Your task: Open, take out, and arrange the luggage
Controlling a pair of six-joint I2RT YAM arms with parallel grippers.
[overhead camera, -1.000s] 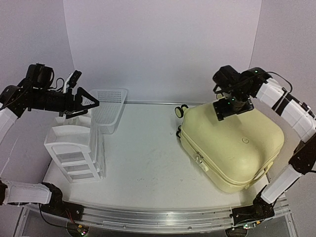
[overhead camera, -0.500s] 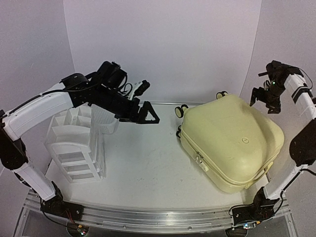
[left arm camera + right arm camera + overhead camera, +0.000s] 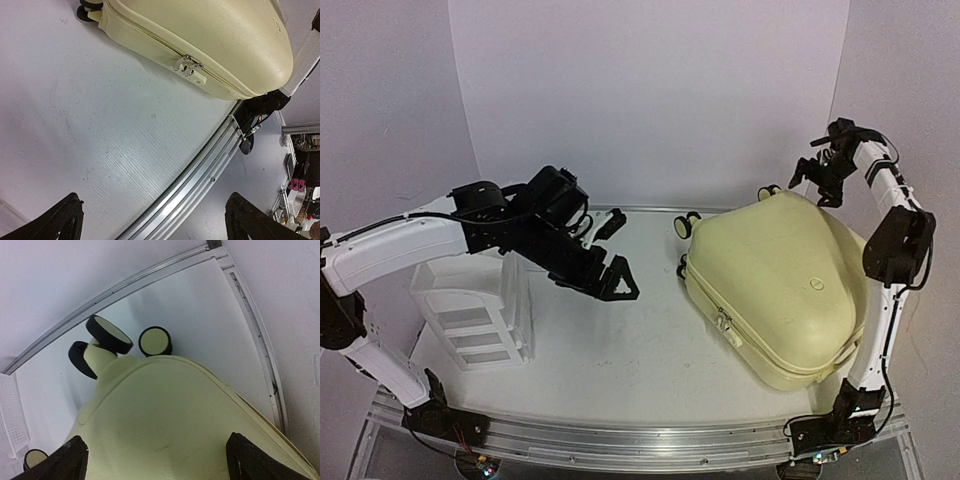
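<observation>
1. The luggage (image 3: 790,300) lies flat and zipped shut on the right half of the table (image 3: 620,360). Its wheel end points to the back wall and its seam side faces the middle.
2. My left gripper (image 3: 620,280) hangs over the middle of the table, between the white drawer unit (image 3: 470,310) and the luggage. Its fingers are spread wide and hold nothing.
3. My left wrist camera looks down on bare tabletop and the front rail (image 3: 200,175). The two zipper pulls (image 3: 189,67) sit together on the near side seam.
4. My right gripper (image 3: 817,185) is raised near the back right corner, above the wheel end and clear of the shell. Its fingers are also spread wide and hold nothing.
5. My right wrist camera shows four black wheels (image 3: 109,334), three with pale hubs showing: three wheels just beyond the shell's rounded corner and one at the lower left.
6. A strip of white mesh (image 3: 10,410) shows at the left edge of that view. It is probably a basket, but too little of it shows to be sure.
</observation>
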